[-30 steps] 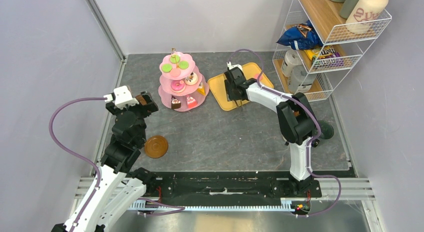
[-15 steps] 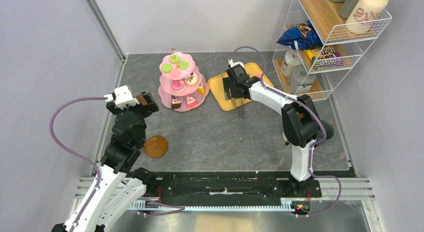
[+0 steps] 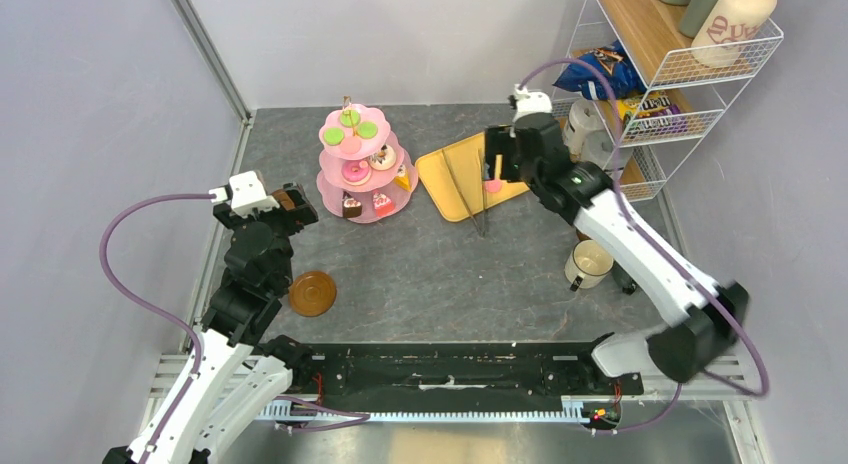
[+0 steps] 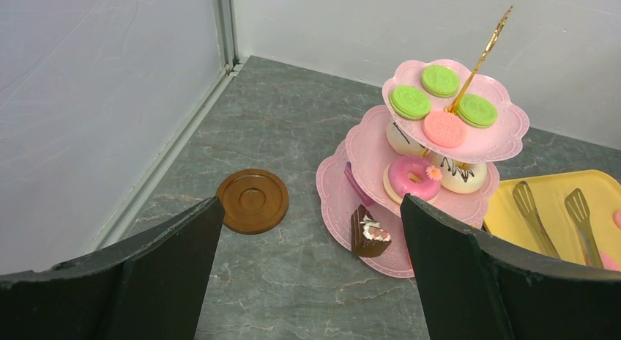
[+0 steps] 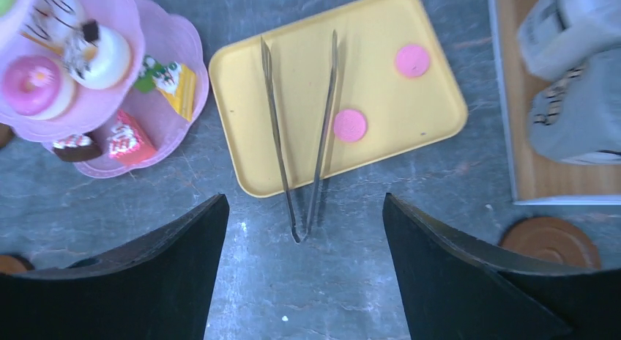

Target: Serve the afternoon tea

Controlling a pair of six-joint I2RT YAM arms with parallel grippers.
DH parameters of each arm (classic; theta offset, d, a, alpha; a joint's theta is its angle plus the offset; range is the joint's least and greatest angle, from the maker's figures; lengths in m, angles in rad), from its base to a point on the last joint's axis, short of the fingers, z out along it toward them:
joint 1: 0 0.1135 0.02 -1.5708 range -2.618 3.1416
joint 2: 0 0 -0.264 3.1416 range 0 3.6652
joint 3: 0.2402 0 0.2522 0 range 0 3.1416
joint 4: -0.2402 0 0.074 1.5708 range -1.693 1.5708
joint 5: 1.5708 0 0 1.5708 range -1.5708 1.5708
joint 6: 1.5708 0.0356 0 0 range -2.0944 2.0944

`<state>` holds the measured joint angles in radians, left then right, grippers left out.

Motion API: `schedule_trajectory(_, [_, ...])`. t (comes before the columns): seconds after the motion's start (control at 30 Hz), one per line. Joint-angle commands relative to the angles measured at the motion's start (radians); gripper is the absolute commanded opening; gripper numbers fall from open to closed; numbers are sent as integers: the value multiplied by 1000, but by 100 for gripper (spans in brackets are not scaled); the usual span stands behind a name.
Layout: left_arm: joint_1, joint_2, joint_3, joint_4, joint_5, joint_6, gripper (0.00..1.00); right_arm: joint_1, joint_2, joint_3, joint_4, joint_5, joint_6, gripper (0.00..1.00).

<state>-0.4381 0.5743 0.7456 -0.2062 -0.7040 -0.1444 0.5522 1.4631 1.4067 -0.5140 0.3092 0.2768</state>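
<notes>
Yellow tray (image 5: 428, 113): tongs (image 5: 277, 131), pink macarons (image 5: 350, 125) (rack (image 5: 529, 160) beside)

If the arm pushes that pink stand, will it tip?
Probably tippy: the stand is tall, three tiers on one thin gold post. The macarons and donut look loose, so they may slide off. Pushing low looks safer.

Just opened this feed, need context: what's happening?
Afternoon tea setup. The right end effector hangs open above the yellow tray, where tongs and two pink macarons lie. The left end effector is open and empty, facing the loaded pink stand and a brown saucer. Nothing is gripped.
</notes>
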Motion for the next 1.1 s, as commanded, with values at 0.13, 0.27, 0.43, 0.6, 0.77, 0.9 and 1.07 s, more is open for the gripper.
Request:
schedule_trajectory(0.13, [2, 16, -4, 45, -1, -30, 98, -3, -380, -126, -100, 101, -52, 91])
schedule_trajectory(0.27, [2, 34, -5, 44, -7, -29, 98, -2, -494, -178, -133, 131, -87, 97])
schedule_trajectory(0.43, [2, 65, -6, 44, -10, -35, 98, -3, -599, -238, -110, 251, -174, 97])
schedule_trajectory(0.6, [7, 114, -5, 39, -16, -48, 98, -3, -655, -321, -59, 294, -236, 97])
schedule_trajectory(0.77, [61, 176, 10, 11, 19, -108, 98, -3, -762, -453, 18, 343, -216, 97])
schedule_trajectory(0.9, [162, 254, 21, -15, 101, -185, 98, 0, -852, -540, 98, 355, -216, 97])
schedule_trajectory(1.07, [275, 386, 61, -49, 216, -267, 95, 45, -953, -635, 191, 378, -267, 97])
